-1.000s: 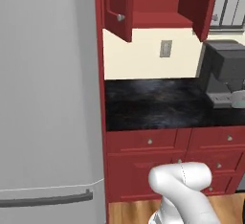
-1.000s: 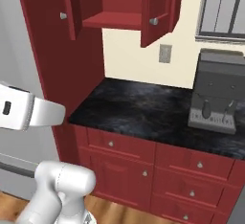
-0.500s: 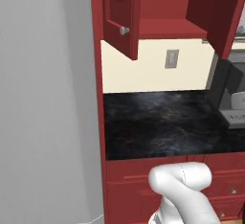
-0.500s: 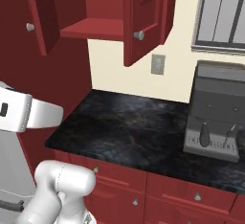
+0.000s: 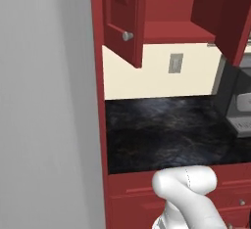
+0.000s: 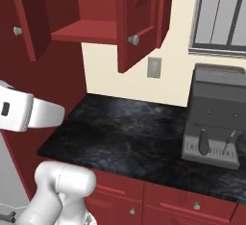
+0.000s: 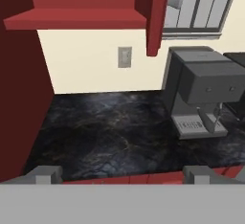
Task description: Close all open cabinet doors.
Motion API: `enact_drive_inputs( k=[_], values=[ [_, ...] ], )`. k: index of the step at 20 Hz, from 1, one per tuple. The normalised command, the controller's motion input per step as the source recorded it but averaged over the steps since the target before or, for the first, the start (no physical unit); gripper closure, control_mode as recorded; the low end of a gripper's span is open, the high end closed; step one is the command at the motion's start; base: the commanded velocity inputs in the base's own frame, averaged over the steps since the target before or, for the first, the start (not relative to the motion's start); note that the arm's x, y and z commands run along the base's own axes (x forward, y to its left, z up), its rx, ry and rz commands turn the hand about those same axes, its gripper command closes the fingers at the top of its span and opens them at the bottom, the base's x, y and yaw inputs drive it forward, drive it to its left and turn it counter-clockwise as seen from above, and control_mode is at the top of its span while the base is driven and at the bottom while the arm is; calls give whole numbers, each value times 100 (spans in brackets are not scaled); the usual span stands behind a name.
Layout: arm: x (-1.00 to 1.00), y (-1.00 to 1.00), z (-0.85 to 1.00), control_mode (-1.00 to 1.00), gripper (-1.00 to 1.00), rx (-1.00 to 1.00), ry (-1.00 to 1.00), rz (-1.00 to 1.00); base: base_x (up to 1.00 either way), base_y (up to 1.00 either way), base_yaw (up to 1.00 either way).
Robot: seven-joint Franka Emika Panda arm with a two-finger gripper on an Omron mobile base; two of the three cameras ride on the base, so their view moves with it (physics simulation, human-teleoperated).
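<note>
Two dark red cabinet doors stand open above the black counter. The left door (image 5: pixel 125 17) swings out toward me, its round grey knob (image 5: pixel 127 36) near the lower edge; it also sits at the upper left of the right base view (image 6: pixel 29 17). The right door (image 6: pixel 139 22) hangs open with its knob (image 6: pixel 133 40) facing me, and its edge (image 7: pixel 155 12) shows in the hand view. My gripper (image 7: pixel 122 174) is open, in front of the cabinet, at about the height of the doors' lower part, with nothing between its fingertips (image 7: pixel 45 174).
A grey coffee machine (image 6: pixel 216 118) stands on the counter (image 6: pixel 125 137) at the right, under a window (image 6: pixel 223 17). A wall outlet (image 6: pixel 153 68) is below the cabinet shelf (image 6: pixel 86 29). A grey fridge side (image 5: pixel 44 101) fills the left. Red drawer fronts (image 6: pixel 192 205) run under the counter.
The whole picture has shifted: the base has driven closer to the counter, so cabinet and doors loom larger. Both doors stay open and the gripper stays open.
</note>
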Motion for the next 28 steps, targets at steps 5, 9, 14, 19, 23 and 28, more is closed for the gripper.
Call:
enact_drive_inputs(
  k=[5,9,14,19,23,28],
  values=[
    [0,0,0,100,-100,0,0,0,23,10,-15],
    [0,0,0,100,-100,0,0,0,29,1,-15],
    [0,0,0,100,-100,0,0,0,32,0,-12],
    [0,0,0,100,-100,0,0,0,35,0,-12],
    [0,0,0,100,-100,0,0,0,32,0,-11],
    [0,0,0,100,-100,0,0,0,30,0,-3]
  ],
)
